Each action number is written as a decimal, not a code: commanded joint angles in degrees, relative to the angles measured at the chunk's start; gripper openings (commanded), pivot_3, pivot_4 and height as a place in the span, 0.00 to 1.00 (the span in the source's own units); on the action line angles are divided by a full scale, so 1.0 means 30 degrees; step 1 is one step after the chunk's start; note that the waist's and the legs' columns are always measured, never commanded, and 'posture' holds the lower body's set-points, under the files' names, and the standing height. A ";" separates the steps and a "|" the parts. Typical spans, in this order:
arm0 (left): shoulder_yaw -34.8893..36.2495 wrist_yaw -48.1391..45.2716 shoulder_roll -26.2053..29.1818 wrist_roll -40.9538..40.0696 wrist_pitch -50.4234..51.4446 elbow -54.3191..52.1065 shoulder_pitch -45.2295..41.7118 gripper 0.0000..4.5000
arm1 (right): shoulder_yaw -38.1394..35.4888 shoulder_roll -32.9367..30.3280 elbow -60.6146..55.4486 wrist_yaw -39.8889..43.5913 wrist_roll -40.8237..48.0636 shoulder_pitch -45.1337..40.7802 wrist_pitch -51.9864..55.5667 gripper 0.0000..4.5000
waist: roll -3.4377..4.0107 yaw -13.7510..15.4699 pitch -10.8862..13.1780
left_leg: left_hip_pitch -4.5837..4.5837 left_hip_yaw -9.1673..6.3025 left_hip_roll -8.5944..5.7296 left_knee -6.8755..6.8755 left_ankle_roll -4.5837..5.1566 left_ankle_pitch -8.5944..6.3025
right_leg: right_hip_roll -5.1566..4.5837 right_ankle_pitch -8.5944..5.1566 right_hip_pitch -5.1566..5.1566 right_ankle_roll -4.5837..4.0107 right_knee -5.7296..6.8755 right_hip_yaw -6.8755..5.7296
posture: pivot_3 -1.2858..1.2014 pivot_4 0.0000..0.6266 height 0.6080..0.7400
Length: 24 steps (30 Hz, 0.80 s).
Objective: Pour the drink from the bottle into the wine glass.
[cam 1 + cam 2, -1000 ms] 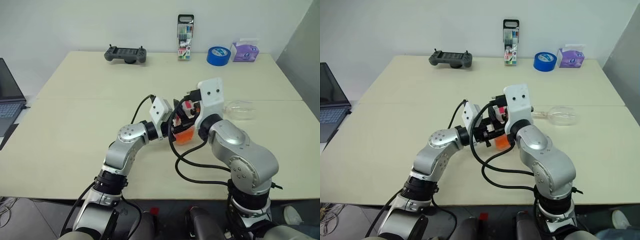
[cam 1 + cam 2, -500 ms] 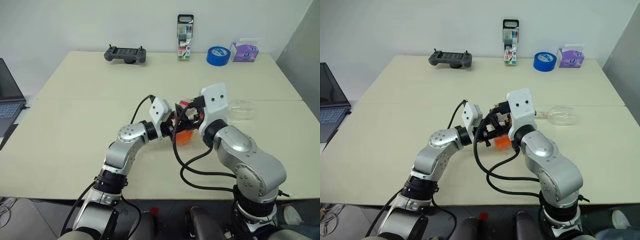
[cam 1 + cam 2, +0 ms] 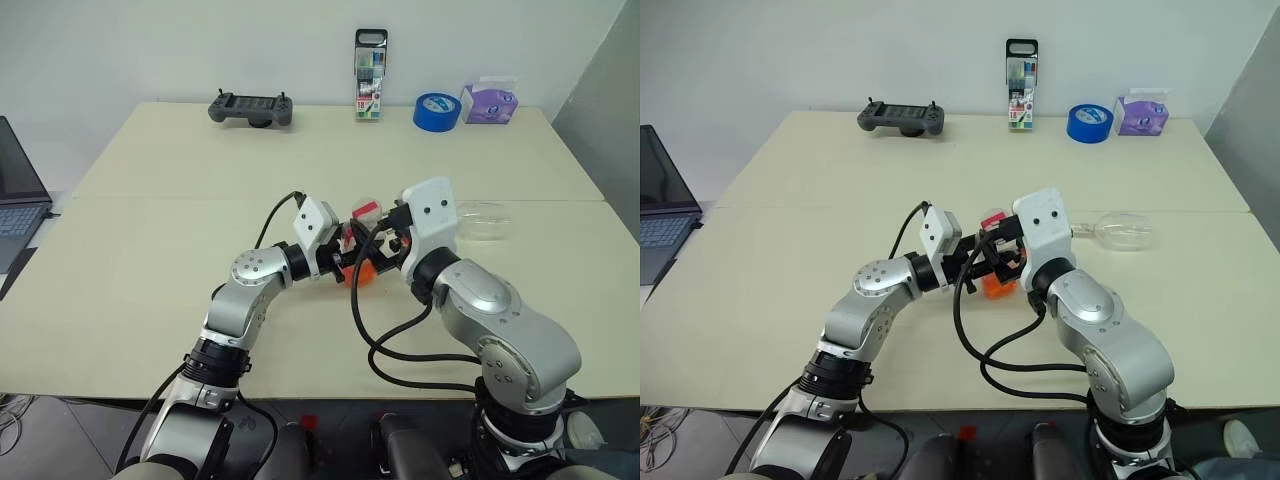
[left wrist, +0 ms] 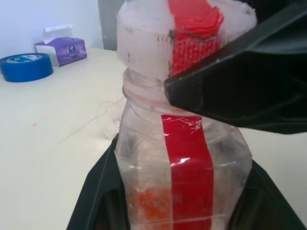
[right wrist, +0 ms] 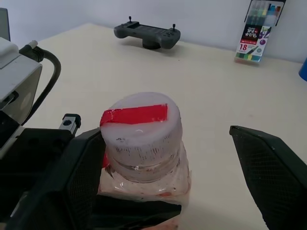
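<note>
Bench (image 3: 150, 250) carrying everything. Left end effector (image 3: 978, 268) clamping bottle (image 3: 995, 255) upright mid-bench, cap on. Right end effector (image 5: 177, 158) hovering spread wide around cap (image 5: 140, 127). Glass (image 3: 1120, 231) lying sideways just beyond, right.

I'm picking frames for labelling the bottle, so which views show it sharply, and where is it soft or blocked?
Right wrist view: the bottle and its cap look crisp, evenly lit, no glare. Left wrist view: the bottle is very close, the cap slightly soft, a dark finger crossing it. Head views: sharp, but the arms cover most of the bottle; the wine glass is faint against the table.
</note>
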 commanded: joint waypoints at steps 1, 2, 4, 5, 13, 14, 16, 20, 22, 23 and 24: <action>0.0359 0.0078 0.0023 -0.0035 -0.0499 -0.0605 -0.0148 0.39 | -0.0053 -0.0075 -0.1106 0.0950 0.0656 0.0059 -0.1132 0.95 | 0.0001 -0.0001 0.0000 | 0.0001 0.0001 0.0001 0.0000 0.0000 0.0000 | 0.0000 0.0000 0.0000 0.0000 0.0001 0.0001 | 0.52 0.24 1.00; 0.0370 0.0078 0.0032 -0.0035 -0.0489 -0.0608 -0.0156 0.39 | -0.0050 -0.0169 -0.1059 0.1156 0.0737 0.0046 -0.1298 0.95 | 0.0000 -0.0002 0.0000 | 0.0001 0.0001 0.0002 0.0000 0.0000 0.0000 | 0.0002 0.0000 0.0000 0.0000 0.0001 0.0000 | 0.52 0.24 1.00; 0.0395 0.0070 0.0074 -0.0030 -0.0474 -0.0629 -0.0156 0.39 | -0.0041 -0.0369 -0.0941 0.1521 0.0944 -0.0042 -0.1584 0.95 | 0.0000 -0.0002 0.0000 | 0.0002 -0.0003 0.0003 0.0000 0.0000 0.0000 | 0.0008 0.0000 0.0001 0.0000 0.0001 -0.0004 | 0.52 0.24 1.00; 0.0401 0.0062 0.0098 -0.0016 -0.0482 -0.0627 -0.0154 0.39 | -0.0039 -0.0433 -0.0886 0.1644 0.1006 -0.0099 -0.1713 0.95 | 0.0000 -0.0002 0.0000 | 0.0002 -0.0003 0.0003 0.0000 0.0000 0.0000 | 0.0008 0.0000 0.0001 0.0000 0.0002 -0.0004 | 0.52 0.24 1.00; 0.0414 0.0166 0.0091 0.0000 -0.0471 -0.0685 -0.0126 0.39 | -0.0186 0.0270 0.0388 0.1147 0.0625 -0.0963 -0.1868 0.95 | 0.0001 -0.0002 0.0000 | 0.0004 -0.0001 0.0006 0.0001 0.0000 0.0000 | 0.0009 0.0000 0.0001 0.0000 0.0002 0.0000 | 0.52 0.24 1.00; 0.0427 0.0181 0.0080 -0.0005 -0.0470 -0.0687 -0.0121 0.39 | -0.0188 0.0339 0.0587 0.0992 0.0522 -0.1073 -0.1722 0.95 | 0.0000 0.0001 0.0000 | 0.0003 -0.0002 0.0006 0.0000 0.0000 0.0000 | 0.0009 0.0000 0.0000 -0.0001 0.0003 -0.0001 | 0.52 0.24 1.00; 0.0444 0.0208 0.0065 -0.0012 -0.0462 -0.0703 -0.0108 0.39 | -0.0196 0.0426 0.0830 0.0798 0.0432 -0.1234 -0.1473 0.95 | 0.0000 0.0009 0.0000 | 0.0002 -0.0006 0.0006 0.0001 -0.0001 0.0000 | 0.0008 0.0001 0.0000 -0.0001 0.0003 -0.0003 | 0.52 0.24 1.00; 0.0455 0.0246 0.0058 -0.0042 -0.0415 -0.0831 -0.0031 0.39 | -0.0209 0.0802 0.1058 0.0601 0.0569 -0.1476 -0.0985 0.95 | 0.0000 0.0005 0.0000 | 0.0001 0.0003 0.0004 0.0000 -0.0001 0.0000 | 0.0003 0.0001 -0.0001 -0.0002 0.0001 0.0007 | 0.52 0.24 1.00; 0.0466 0.0273 0.0067 -0.0048 -0.0414 -0.0845 -0.0010 0.39 | -0.0256 0.0970 0.1074 0.0533 0.0591 -0.1564 -0.0944 0.87 | 0.0000 0.0005 0.0000 | 0.0002 -0.0004 0.0009 0.0000 -0.0001 0.0000 | 0.0002 0.0002 -0.0002 -0.0003 0.0003 0.0004 | 0.52 0.24 1.00; 0.0470 0.0286 0.0077 -0.0051 -0.0416 -0.0858 0.0005 0.39 | -0.0273 0.1021 0.1042 0.0501 0.0598 -0.1610 -0.0939 0.82 | 0.0000 0.0004 0.0000 | 0.0001 -0.0008 0.0010 0.0001 -0.0001 0.0000 | 0.0002 0.0001 -0.0001 -0.0002 0.0004 0.0000 | 0.52 0.24 1.00; 0.0474 0.0295 0.0086 -0.0059 -0.0414 -0.0877 0.0021 0.39 | -0.0305 0.1058 0.0988 0.0477 0.0613 -0.1668 -0.0947 0.74 | 0.0001 0.0004 0.0000 | 0.0001 -0.0008 0.0010 0.0000 -0.0001 0.0000 | 0.0002 0.0001 -0.0001 -0.0002 0.0004 0.0000 | 0.52 0.24 1.00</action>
